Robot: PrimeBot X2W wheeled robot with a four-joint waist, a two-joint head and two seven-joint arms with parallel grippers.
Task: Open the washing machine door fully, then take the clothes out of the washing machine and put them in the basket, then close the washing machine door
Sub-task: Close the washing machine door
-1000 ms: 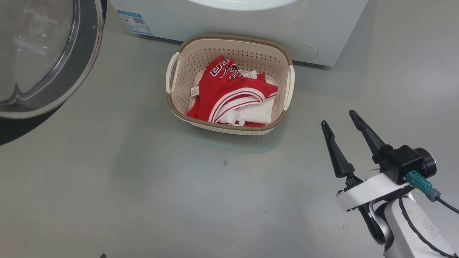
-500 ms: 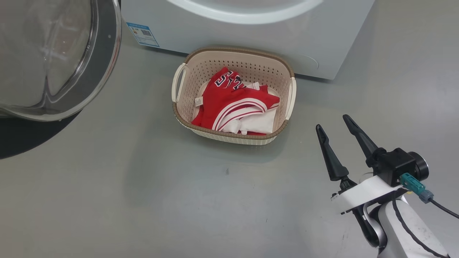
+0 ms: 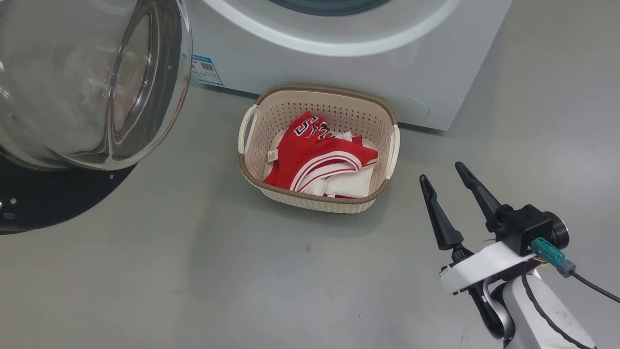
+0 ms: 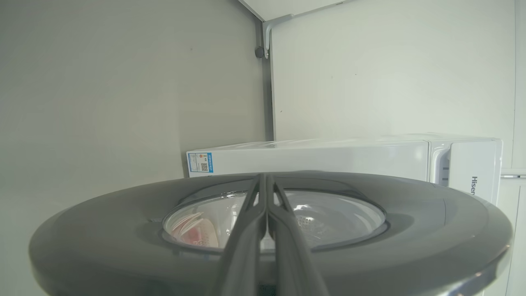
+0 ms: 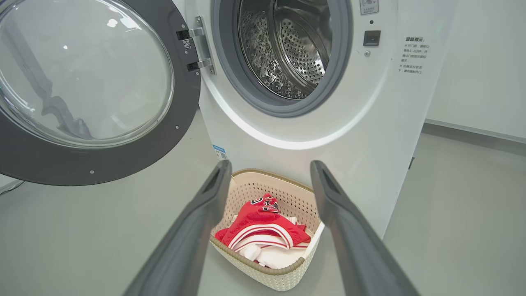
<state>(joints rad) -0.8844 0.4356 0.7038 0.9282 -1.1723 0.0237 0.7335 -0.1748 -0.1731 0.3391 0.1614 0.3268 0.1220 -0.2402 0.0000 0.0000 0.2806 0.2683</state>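
The washing machine door (image 3: 29, 203) stands swung out at the upper left, its glass bowl (image 3: 92, 82) facing me. In the left wrist view my left gripper (image 4: 264, 181) is shut, its fingers lying over the door's glossy outer face (image 4: 102, 230). It shows as a dark shape through the glass (image 5: 49, 102). The washing machine (image 3: 426, 53) has a bare steel drum (image 5: 296, 45). In front of it, the cream basket (image 3: 315, 202) holds the red and white clothes (image 3: 319, 155). My right gripper (image 3: 441, 172) hangs open to the right of the basket, holding nothing.
Grey floor (image 3: 193, 271) spreads in front of the basket and under the door. The machine's right corner (image 3: 455, 128) is close to my right gripper. A pale wall (image 5: 485, 61) stands right of the machine.
The head camera has tilted up, so the whole picture slid down. The door now reaches further right toward the machine. My right gripper stays open, slightly further left in the picture.
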